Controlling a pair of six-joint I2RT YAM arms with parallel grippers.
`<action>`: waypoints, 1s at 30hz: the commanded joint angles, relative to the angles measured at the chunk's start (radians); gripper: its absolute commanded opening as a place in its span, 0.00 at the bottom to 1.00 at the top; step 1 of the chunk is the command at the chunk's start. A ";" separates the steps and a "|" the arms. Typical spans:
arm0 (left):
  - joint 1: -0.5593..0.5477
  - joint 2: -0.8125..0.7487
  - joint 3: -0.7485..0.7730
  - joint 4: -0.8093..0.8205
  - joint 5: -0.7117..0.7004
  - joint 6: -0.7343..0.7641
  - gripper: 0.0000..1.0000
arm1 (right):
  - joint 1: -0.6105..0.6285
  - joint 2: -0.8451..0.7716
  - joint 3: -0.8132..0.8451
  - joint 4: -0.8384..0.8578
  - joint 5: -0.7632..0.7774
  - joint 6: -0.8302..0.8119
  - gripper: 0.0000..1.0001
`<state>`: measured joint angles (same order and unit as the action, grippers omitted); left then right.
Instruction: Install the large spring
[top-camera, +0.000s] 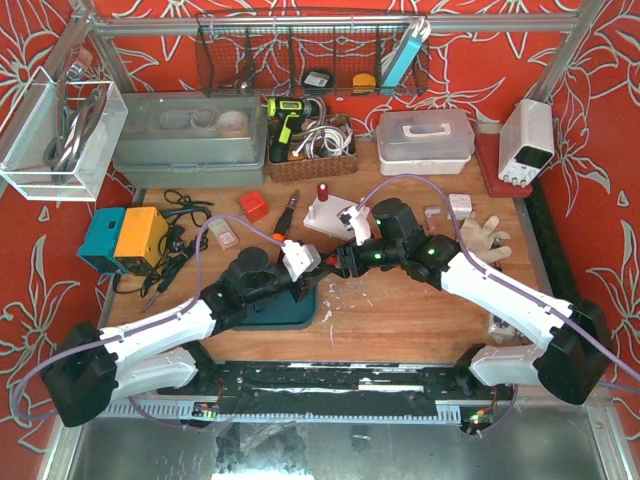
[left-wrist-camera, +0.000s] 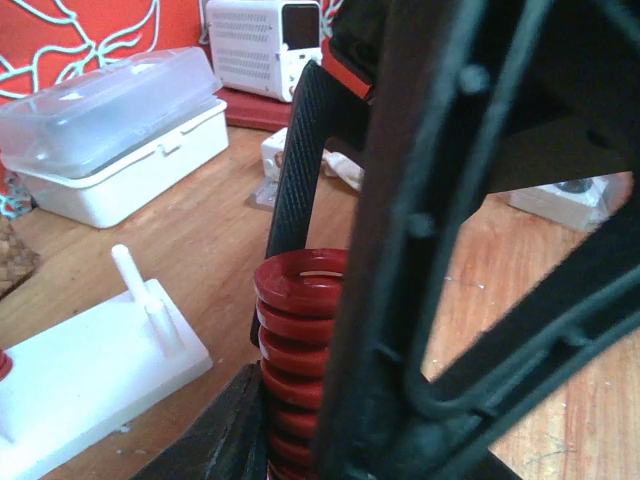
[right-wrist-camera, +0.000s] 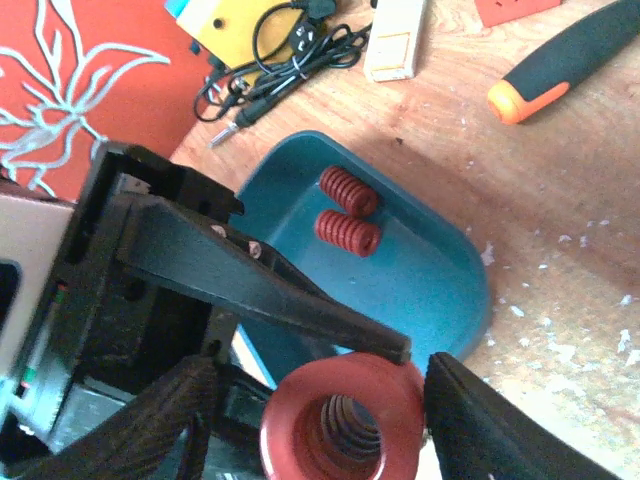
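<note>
Now lg spring (right-wrist-camera: 340, 425) betw. L hand (top-camera: 318, 270), R hand (top-camera: 338, 263), by tray (right-wrist-camera: 430, 275)

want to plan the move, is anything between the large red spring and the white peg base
Nothing visible does: in the left wrist view only bare wooden table lies between the large red spring and the white peg base, whose two near pegs stand free.

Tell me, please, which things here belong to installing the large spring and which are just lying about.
For the job: large spring, white peg base, teal tray holding two small springs.
Lying about: screwdriver, yellow box, lidded plastic case, power supply, glove.
</note>
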<state>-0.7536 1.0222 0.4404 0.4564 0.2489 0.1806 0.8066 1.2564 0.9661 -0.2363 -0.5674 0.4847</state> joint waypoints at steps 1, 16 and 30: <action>-0.012 0.002 0.002 0.100 0.016 -0.007 0.03 | 0.011 0.005 0.031 -0.027 0.020 -0.014 0.52; -0.023 0.032 -0.018 0.111 -0.154 -0.023 0.97 | 0.011 -0.037 0.038 -0.037 0.344 -0.064 0.00; -0.021 0.142 0.083 -0.003 -0.421 -0.266 1.00 | -0.116 0.180 0.185 0.015 0.710 -0.194 0.00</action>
<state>-0.7727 1.1408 0.5159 0.4557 -0.1024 -0.0235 0.7341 1.3666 1.1019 -0.2695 0.0471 0.3317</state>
